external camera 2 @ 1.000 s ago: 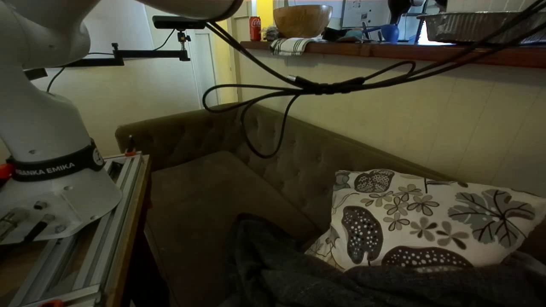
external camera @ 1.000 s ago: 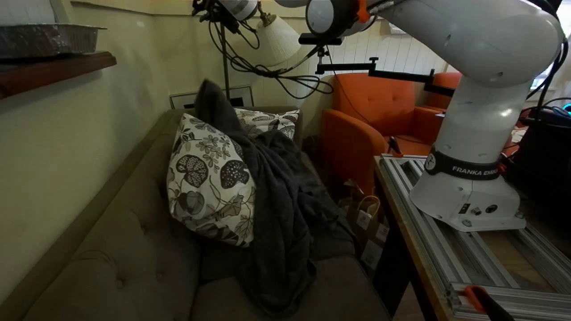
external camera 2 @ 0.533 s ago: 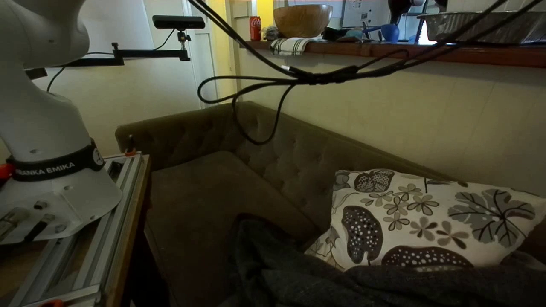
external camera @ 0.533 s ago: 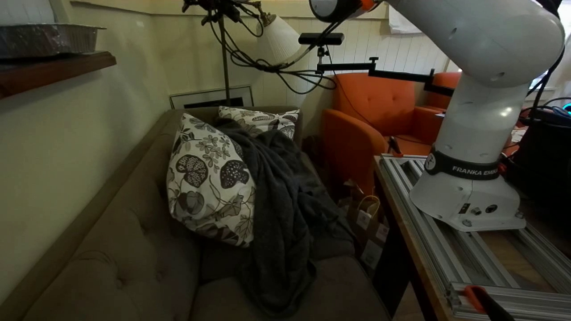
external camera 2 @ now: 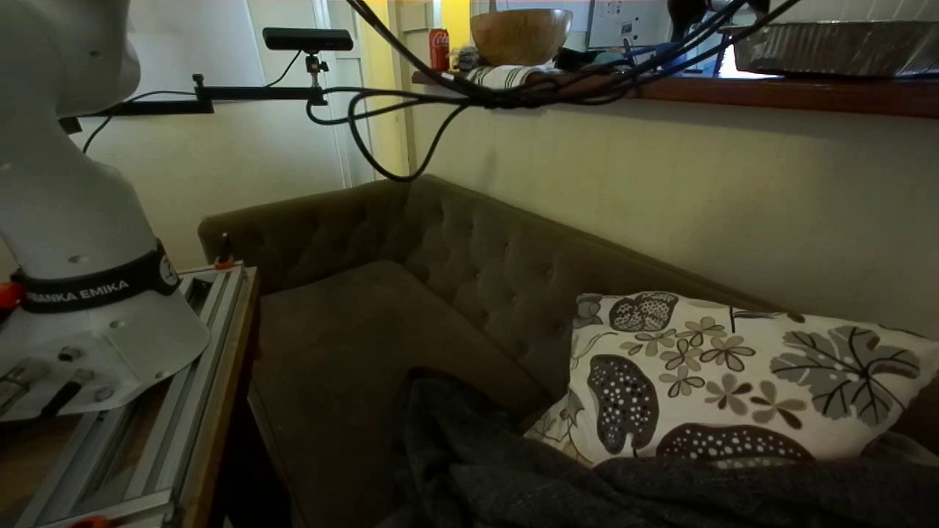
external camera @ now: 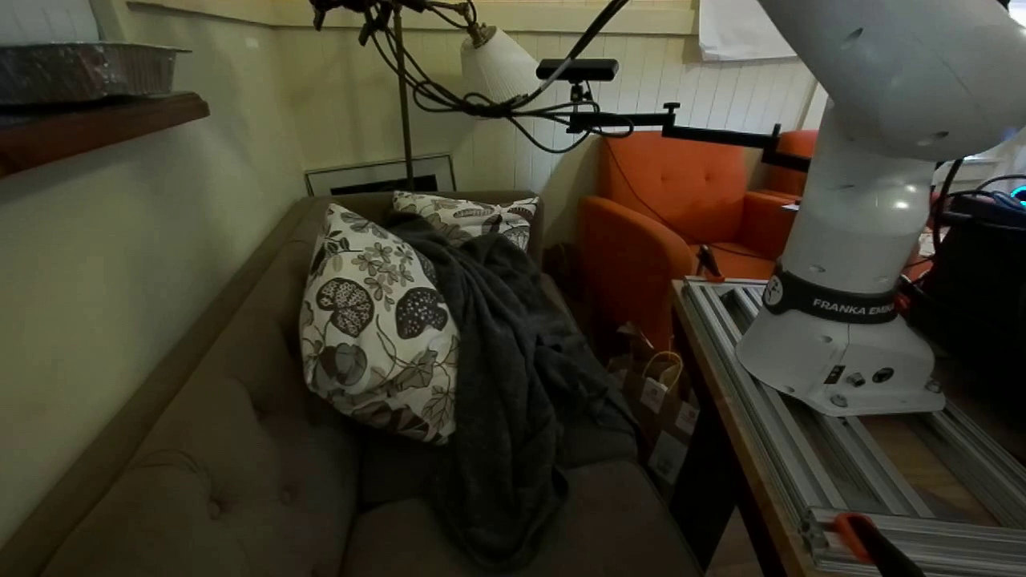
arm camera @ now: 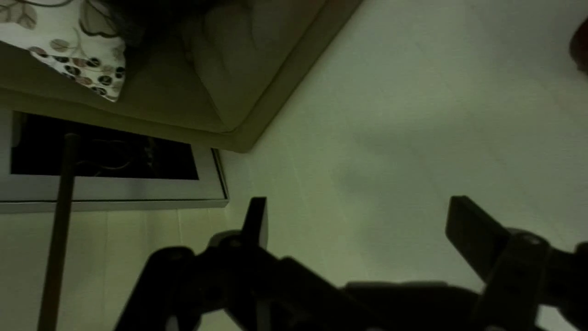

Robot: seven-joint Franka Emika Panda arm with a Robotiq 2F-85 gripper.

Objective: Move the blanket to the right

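The dark grey blanket (external camera: 513,385) lies in loose folds over the sofa seat and against the patterned pillows in an exterior view. In another exterior view the blanket (external camera 2: 499,469) shows along the bottom edge, partly cut off. My gripper (arm camera: 359,200) is open in the wrist view, its two fingers far apart with only pale wall seen between them. Part of the gripper (external camera: 365,14) shows at the top edge of an exterior view, high above the sofa and apart from the blanket.
Patterned pillows (external camera: 377,320) rest on the sofa (external camera 2: 352,352). A floor lamp (external camera: 501,68) stands behind it and a wooden shelf (external camera: 104,128) juts from the wall. Looped cables (external camera 2: 513,95) hang from the arm. The robot's table (external camera: 721,385) stands beside the sofa.
A second ago a corner of the blanket stood raised under the gripper; it has since dropped onto the pillows and sofa. The arm and its cables have moved.
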